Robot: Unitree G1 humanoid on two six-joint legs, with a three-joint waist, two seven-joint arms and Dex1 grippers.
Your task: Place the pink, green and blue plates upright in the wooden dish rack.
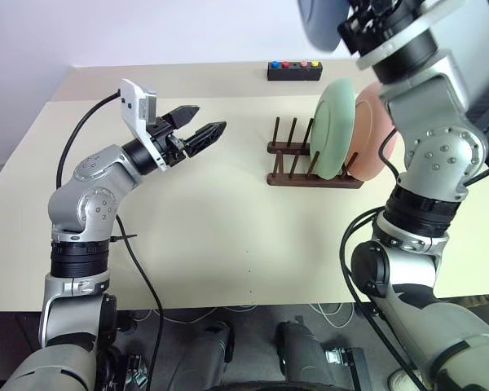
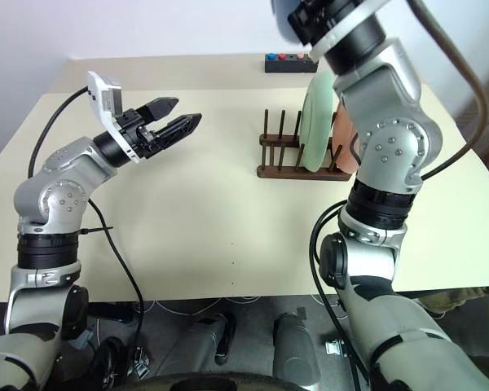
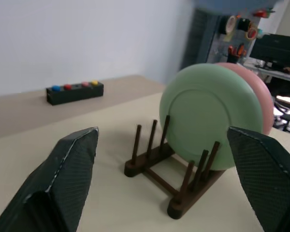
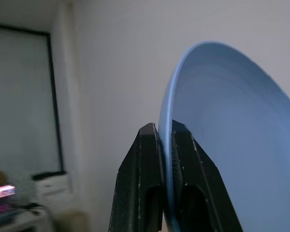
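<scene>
Three plates: one green plate (image 1: 336, 126), one pink plate (image 1: 373, 134), one blue plate (image 4: 232, 145); one wooden dish rack (image 1: 310, 171); one black button box (image 1: 294, 71)

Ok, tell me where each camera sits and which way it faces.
Head eyes: look forward and down over both arms at the table.
Left wrist: looks past the open left gripper at the wooden dish rack, green plate and pink plate; the eyes share these.
Right wrist: looks along the right gripper, shut on the blue plate.

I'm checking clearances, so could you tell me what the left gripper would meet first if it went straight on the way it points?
Probably the green plate standing in the wooden dish rack; the left gripper looks aimed slightly above level, so it might pass over.
</scene>
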